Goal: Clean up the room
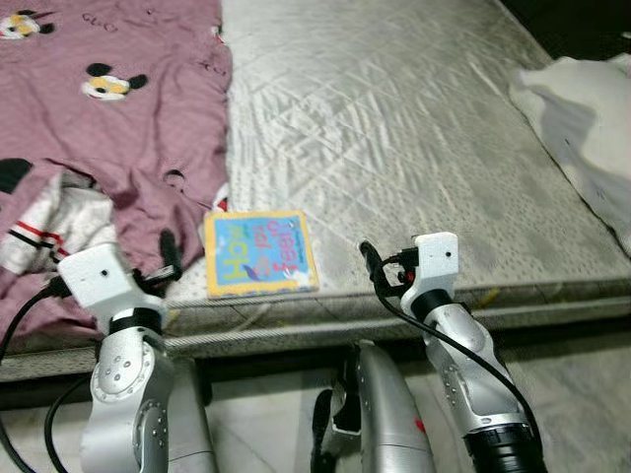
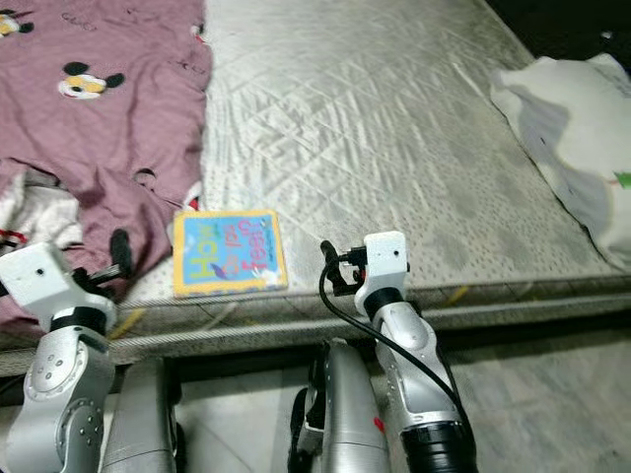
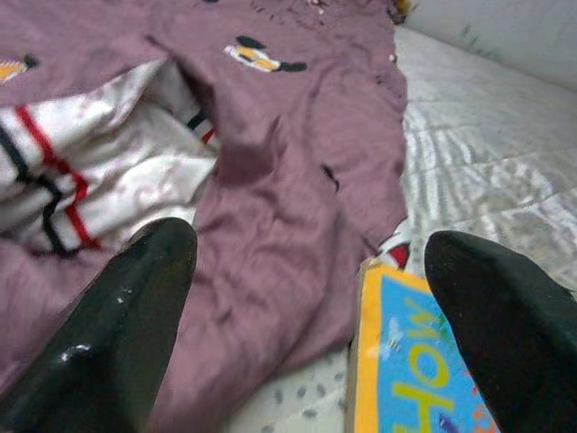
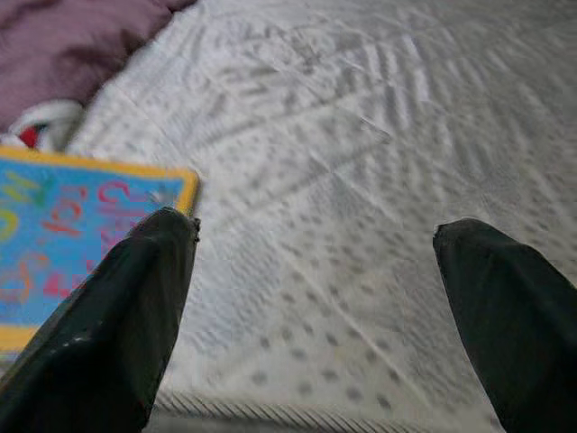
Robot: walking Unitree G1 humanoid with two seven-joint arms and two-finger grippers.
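You are looking down at a bed (image 1: 414, 118) with a grey quilted top. A book (image 1: 259, 253) with a blue cover and yellow edge lies flat near the front edge of the bed. Just to its left is a pink blanket (image 1: 118, 128) with cartoon mice on it, and a white cloth (image 1: 44, 222) with red and black stripes peeks out from under the blanket. A white pillow (image 2: 577, 128) sits at the far right side of the bed.

Your left gripper (image 3: 311, 271) is at the bed's front edge, just left of the book, with its jaws wide apart. Its wrist view shows you the blanket and striped cloth up close, and the book's corner by one finger.

Your right gripper (image 4: 315, 244) is at the front edge too, just right of the book, jaws wide apart and holding nothing. Its wrist view shows you the book's corner and the bare quilted top.
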